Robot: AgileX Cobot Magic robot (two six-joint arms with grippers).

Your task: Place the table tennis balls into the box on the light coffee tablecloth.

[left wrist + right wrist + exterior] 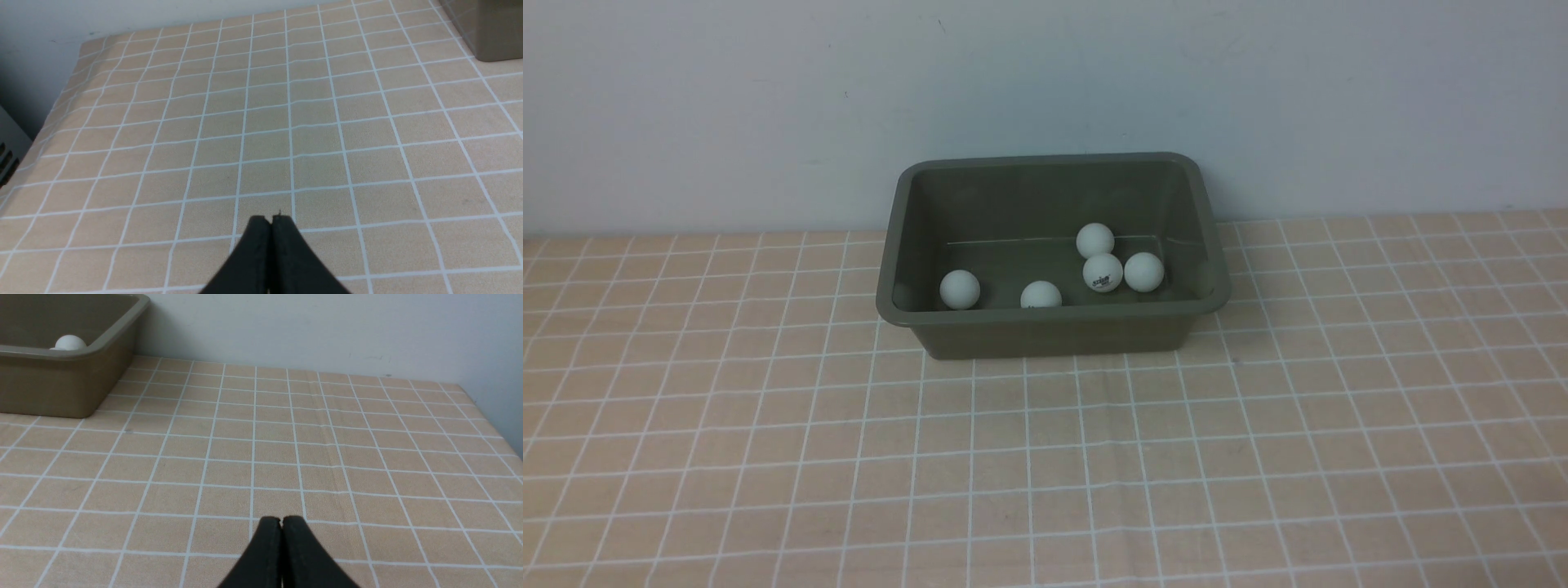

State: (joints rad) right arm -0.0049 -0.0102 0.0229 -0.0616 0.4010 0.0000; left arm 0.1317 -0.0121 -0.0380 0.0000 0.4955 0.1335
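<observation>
Looking forward through the front view, I locate the box (1054,336), an olive grey-green tub with a flared rim, upright at the far edge of the light coffee tablecloth (1029,457), near the pale wall (1045,73). All five table tennis balls are inside the box. The first ball (960,290) lies alone toward the left end. The second ball (1041,296) lies near the middle, close to the near wall, its lower part hidden by the rim. The remaining three are grouped toward the right end: the third ball (1095,242) farthest back, the fourth ball (1103,272) in front of it with a dark printed logo facing me, and the fifth ball (1144,272) just beside the fourth, on its right. Neither of my grippers appears in this view.

In the left wrist view, my left gripper (271,222) is closed, fingertips together, with nothing between them. It is positioned above the tablecloth, apart from the box, of which one lower corner is visible.

In the right wrist view, my right gripper (282,522) is likewise closed and empty, above the gridded cloth and well apart from the box. Part of the box is visible, with white ball surface showing above its rim.
</observation>
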